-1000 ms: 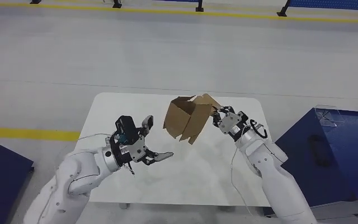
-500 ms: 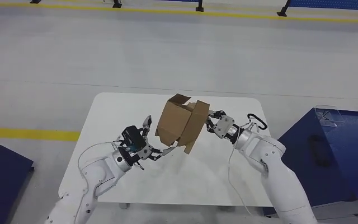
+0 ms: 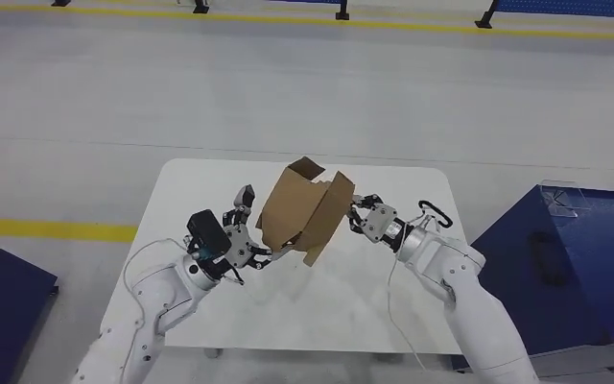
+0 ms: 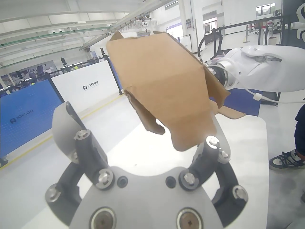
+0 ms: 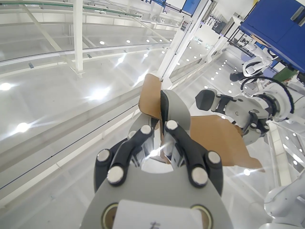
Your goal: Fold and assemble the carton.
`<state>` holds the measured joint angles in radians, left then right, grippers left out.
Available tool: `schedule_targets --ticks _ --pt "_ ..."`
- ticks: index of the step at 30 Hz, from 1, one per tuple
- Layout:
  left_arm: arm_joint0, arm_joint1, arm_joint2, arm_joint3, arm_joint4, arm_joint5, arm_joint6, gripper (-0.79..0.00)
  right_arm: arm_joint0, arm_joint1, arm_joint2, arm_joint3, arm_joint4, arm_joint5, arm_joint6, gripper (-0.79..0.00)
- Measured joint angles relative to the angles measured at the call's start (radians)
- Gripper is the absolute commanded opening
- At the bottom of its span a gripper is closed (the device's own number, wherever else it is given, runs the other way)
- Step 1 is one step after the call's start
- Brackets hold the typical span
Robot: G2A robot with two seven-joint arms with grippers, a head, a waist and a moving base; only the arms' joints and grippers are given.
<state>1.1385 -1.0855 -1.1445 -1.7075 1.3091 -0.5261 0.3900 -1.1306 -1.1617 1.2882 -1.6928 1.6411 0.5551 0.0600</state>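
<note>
Carton (image 3: 305,209): half-folded, tilted, above the table's (image 3: 192,187) middle. Right gripper (image 3: 356,214): pinching one side flap. Left gripper (image 3: 260,227): jaws wide, lower flap just ahead, between the fingers.

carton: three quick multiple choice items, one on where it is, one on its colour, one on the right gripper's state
1. Where is the carton? A on the floor B held up above the table C in a blue cabinet
2. Its colour? A brown B white C blue
3. The right gripper is A open B shut and empty C shut on a carton flap
Answers: B, the left wrist view shows it in the air over the tabletop; A, it is plain brown cardboard; C, the right wrist view shows it pinching a flap edge.
</note>
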Motion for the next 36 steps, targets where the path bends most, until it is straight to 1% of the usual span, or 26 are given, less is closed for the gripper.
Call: schedule_targets --ticks 6,12,20,27,32,36 --pt "0.010 -0.001 -0.010 -0.016 -0.003 -0.014 0.000 0.000 0.005 -0.004 -0.010 0.017 -0.008 -0.008 0.001 -0.785" --pt "0.022 -0.001 -0.027 -0.011 -0.014 -0.024 -0.018 0.000 0.012 -0.007 -0.005 0.020 -0.053 -0.050 0.004 -0.785" --pt "0.030 -0.004 -0.032 -0.016 -0.011 -0.019 -0.018 0.000 -0.012 -0.009 -0.014 -0.003 -0.074 -0.041 0.029 -0.785" --pt "0.025 -0.008 -0.027 -0.010 -0.003 -0.016 -0.016 0.000 -0.018 -0.012 -0.012 -0.001 -0.034 -0.007 0.021 -0.785" --pt "0.025 -0.011 -0.027 -0.001 -0.002 -0.022 -0.011 0.000 -0.017 -0.017 -0.012 0.021 0.067 0.032 -0.007 -0.785" --pt "0.025 -0.013 -0.020 0.003 0.004 -0.026 -0.015 0.000 -0.013 -0.020 -0.016 0.025 0.118 0.054 -0.032 -0.785"
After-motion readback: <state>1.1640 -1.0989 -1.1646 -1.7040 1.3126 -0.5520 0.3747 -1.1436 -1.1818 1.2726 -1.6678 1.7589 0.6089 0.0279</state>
